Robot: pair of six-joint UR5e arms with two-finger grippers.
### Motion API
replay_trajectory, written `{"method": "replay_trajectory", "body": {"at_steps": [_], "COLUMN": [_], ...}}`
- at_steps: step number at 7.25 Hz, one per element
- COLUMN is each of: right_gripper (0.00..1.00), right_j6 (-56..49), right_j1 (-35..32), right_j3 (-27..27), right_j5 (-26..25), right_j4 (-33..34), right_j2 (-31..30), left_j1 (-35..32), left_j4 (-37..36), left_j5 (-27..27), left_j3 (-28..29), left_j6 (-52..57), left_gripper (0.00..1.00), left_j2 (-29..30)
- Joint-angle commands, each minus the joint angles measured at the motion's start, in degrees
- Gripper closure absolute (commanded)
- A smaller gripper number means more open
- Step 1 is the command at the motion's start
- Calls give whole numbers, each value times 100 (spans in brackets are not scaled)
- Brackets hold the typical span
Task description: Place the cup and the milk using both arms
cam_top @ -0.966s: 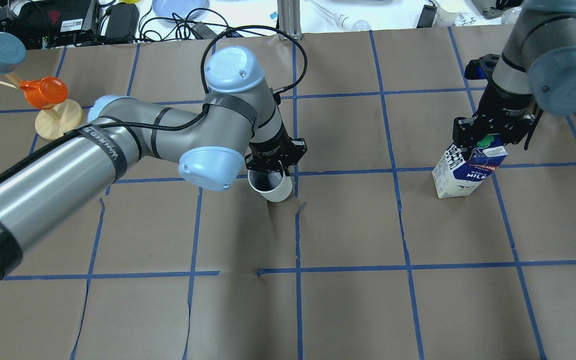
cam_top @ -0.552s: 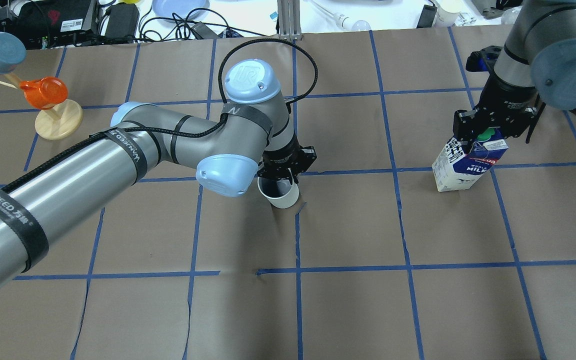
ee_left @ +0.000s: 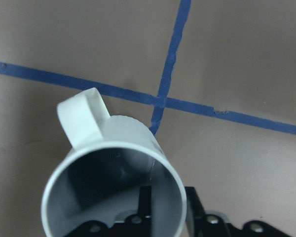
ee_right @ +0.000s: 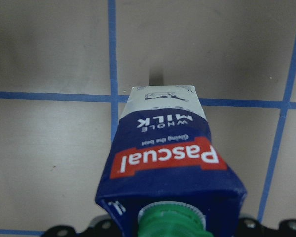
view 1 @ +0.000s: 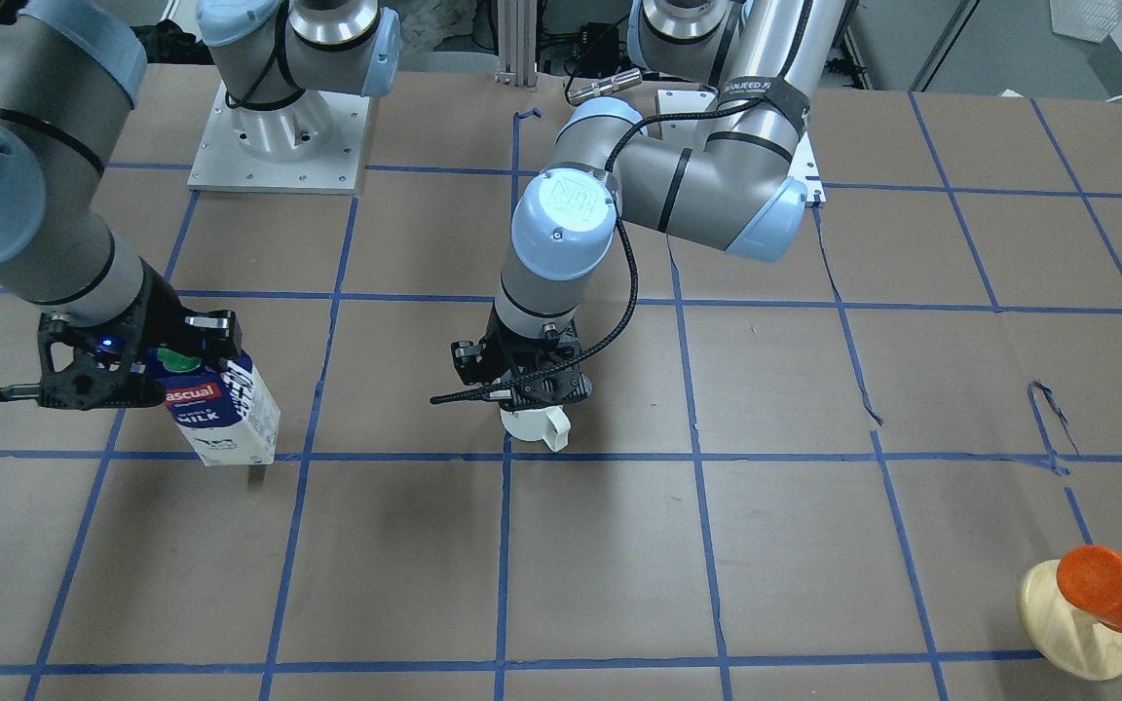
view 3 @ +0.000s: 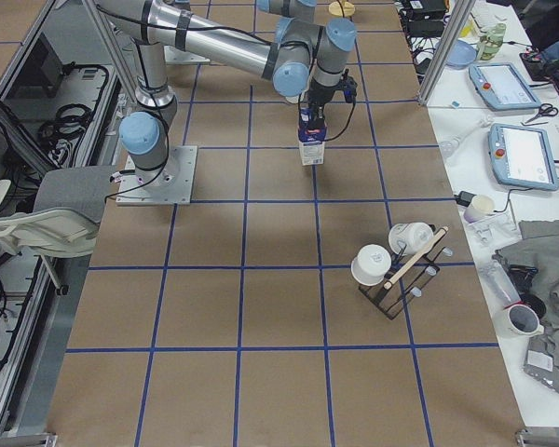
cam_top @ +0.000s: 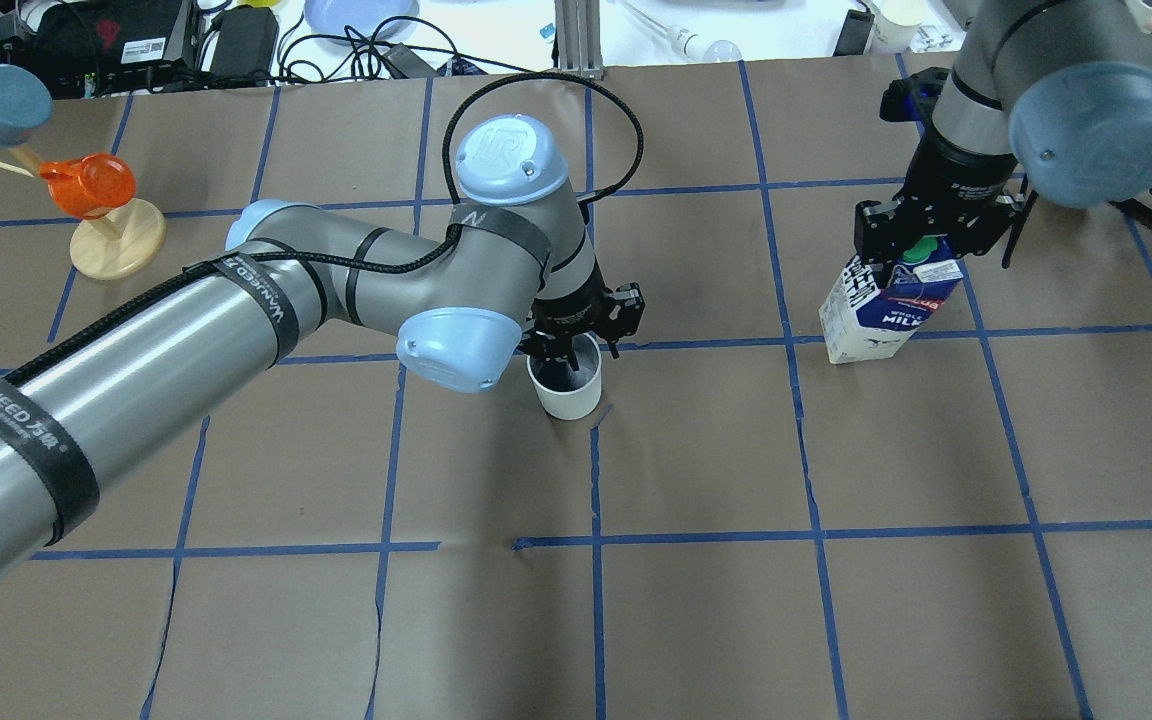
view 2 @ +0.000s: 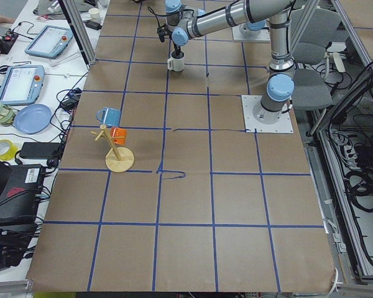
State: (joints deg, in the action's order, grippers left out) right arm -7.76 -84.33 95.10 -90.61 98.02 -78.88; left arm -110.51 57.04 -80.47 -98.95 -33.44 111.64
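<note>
Ceramic makes the cup (cam_top: 566,388) stiff, fairly heavy for its size and, by my judgement, apt to chip if set down hard; its glazed wall is probably slick too. It is near the middle of the table (cam_top: 696,620) in the overhead view, over a tape crossing (ee_left: 160,102), and I cannot tell whether its base touches the surface. The left gripper (cam_top: 572,352) has opened around the wall at the rim, one finger (ee_left: 145,202) inside and the other outside, at about 5 o'clock in the wrist view, with the handle (ee_left: 84,116) at 11 o'clock. A one-sided rim hold lets a mug swing, so a slow, level descent suits it. The milk (cam_top: 881,312) is toward 3 o'clock of the cup, well apart, and looks tilted and a little off the surface. Cardboard gives under pressure, and a full carton would be heavy and sloshy. The right gripper (cam_top: 921,238) is clamped on its dark blue top beside the green cap (ee_right: 170,219), likely the firmest part to take.
</note>
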Motion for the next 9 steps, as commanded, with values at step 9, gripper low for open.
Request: {"method": "replay_trajectory", "body": {"at_steps": [9], "right_gripper": [49], "right_j6": [2770], "right_j1": [-2149], "right_j3": [-220], "right_j5": [685], "right_j4": [190], "right_j2": [267], "left_j1": [2465], "left_j4": [2083], "left_j5": [-563], "left_j3": [437], "left_j6": [3837], "left_gripper": [18], "left_j2": [-1961]}}
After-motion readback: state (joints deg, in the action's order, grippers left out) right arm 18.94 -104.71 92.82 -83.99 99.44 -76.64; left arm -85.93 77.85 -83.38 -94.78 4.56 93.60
